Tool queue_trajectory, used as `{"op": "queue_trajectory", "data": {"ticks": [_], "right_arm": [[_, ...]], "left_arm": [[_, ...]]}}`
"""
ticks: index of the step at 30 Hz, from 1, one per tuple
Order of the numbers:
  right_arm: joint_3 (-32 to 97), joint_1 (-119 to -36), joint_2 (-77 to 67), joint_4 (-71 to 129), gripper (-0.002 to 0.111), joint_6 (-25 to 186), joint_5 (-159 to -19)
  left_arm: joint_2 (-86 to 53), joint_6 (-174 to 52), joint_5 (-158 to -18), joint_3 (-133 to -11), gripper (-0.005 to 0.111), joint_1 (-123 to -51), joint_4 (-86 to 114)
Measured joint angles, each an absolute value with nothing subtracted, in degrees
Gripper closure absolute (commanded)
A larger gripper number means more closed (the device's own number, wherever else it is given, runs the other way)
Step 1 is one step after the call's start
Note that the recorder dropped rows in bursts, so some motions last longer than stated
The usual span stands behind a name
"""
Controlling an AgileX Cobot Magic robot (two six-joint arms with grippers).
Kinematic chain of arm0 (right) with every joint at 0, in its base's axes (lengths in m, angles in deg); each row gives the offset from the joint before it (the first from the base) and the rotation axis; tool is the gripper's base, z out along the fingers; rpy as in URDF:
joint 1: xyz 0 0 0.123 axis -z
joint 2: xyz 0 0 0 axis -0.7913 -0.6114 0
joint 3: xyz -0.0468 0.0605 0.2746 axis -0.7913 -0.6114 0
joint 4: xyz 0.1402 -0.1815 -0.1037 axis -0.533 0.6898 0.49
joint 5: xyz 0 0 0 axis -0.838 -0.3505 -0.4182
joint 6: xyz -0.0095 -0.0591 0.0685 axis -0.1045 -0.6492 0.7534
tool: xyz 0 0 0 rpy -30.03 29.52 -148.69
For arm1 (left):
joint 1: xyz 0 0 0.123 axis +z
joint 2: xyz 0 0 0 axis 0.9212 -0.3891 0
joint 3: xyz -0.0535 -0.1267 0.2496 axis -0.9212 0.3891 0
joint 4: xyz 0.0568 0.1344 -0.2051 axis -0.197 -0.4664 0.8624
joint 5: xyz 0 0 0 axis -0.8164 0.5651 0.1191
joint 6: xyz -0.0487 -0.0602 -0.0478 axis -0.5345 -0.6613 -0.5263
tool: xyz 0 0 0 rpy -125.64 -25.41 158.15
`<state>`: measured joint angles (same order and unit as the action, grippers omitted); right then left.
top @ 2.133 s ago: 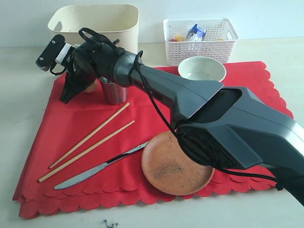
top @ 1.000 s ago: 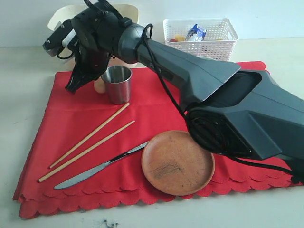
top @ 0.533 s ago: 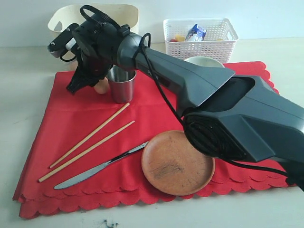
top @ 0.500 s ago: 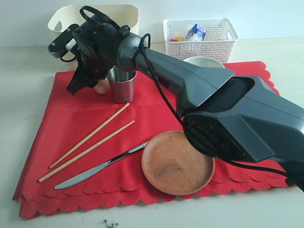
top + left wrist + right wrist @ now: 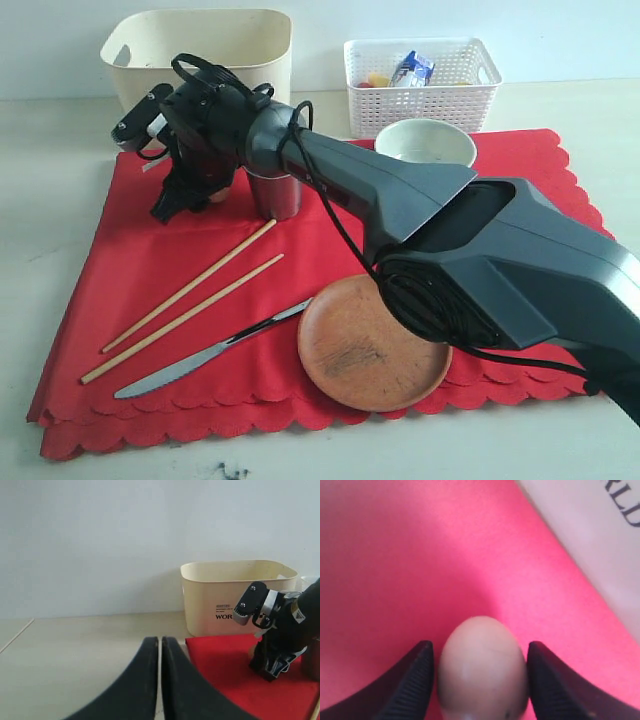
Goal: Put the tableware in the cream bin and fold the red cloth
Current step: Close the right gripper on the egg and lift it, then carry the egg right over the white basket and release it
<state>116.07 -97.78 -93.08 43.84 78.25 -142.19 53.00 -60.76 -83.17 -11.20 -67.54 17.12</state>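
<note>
Bright red scalloped cloth (image 5: 140,260) lies spread flat before the large cream plastic bin (image 5: 200,45); the right gripper (image 5: 480,680) stands spread astride a beige egg (image 5: 480,650) on it, near a cylindrical steel cup (image 5: 275,195), the left gripper (image 5: 160,650) pinched nearly together.

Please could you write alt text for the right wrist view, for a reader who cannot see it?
A pale egg lies on the red cloth between the open dark jaws of the right gripper. Part of the cream bin, with black letters, shows beyond.
</note>
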Motion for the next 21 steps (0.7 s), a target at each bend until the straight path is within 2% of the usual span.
{"op": "queue_trajectory", "data": {"ticks": [3,9,21], "right_arm": [[116.07,-97.78,-93.08,43.84,0.063,77.77,-142.19],[116.07,-97.78,-93.08,42.33,0.106,75.34,-141.97],[116.07,-97.78,-85.69,38.31,0.108,75.21,-146.69]], "left_arm": [[53.00,-60.76,-83.17,-11.20,0.102,-67.54,17.12],[53.00,-60.76,-83.17,-11.20,0.102,-67.54,17.12],[53.00,-60.76,-83.17,-11.20,0.102,-67.54,17.12]]}}
